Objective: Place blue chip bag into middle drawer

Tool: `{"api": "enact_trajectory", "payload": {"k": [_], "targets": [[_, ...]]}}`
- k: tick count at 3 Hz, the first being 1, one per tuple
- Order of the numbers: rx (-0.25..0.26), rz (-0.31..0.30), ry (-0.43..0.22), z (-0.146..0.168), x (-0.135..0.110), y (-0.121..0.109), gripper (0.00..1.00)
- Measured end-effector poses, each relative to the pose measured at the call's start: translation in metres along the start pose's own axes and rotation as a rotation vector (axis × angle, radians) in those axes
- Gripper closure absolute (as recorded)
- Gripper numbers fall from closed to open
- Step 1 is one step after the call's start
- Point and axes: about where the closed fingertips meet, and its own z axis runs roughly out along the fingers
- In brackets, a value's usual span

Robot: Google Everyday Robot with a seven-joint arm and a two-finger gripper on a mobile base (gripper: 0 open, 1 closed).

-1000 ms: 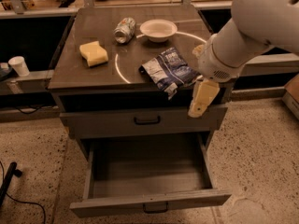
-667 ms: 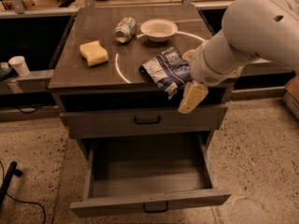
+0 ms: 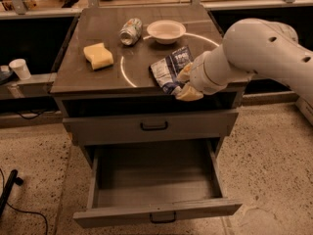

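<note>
The blue chip bag [image 3: 168, 70] lies flat on the cabinet top near its front right edge. My gripper [image 3: 187, 83] is at the bag's right front corner, at the cabinet's edge. It is closing, with one cream finger [image 3: 184, 72] above the corner and the other below it, and it touches or nearly touches the bag. The middle drawer [image 3: 127, 217] is pulled out below, with a bare floor and a small loop handle [image 3: 163, 218].
A yellow sponge [image 3: 98, 56], a silver can [image 3: 130, 31] on its side and a white bowl [image 3: 166, 31] sit on the cabinet top. A closed drawer front [image 3: 107, 126] with a black handle is above the open drawer. A white cup [image 3: 20, 68] stands at left.
My gripper has moved left and down from beside the cabinet's front right corner to the bag's right corner. The bag has shifted slightly; the drawer has not moved.
</note>
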Motion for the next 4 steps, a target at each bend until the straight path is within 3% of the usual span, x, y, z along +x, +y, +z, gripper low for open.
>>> {"api": "enact_trajectory", "payload": {"k": [1, 2, 3, 4], "targets": [[-0.019, 0.069, -0.104, -0.002, 0.003, -0.005, 0.85], [-0.043, 0.165, -0.241, -0.06, -0.004, -0.004, 1.0], [-0.129, 0.271, -0.325, -0.112, 0.001, 0.017, 1.0], [-0.289, 0.329, -0.385, -0.131, -0.006, 0.055, 1.0]]}}
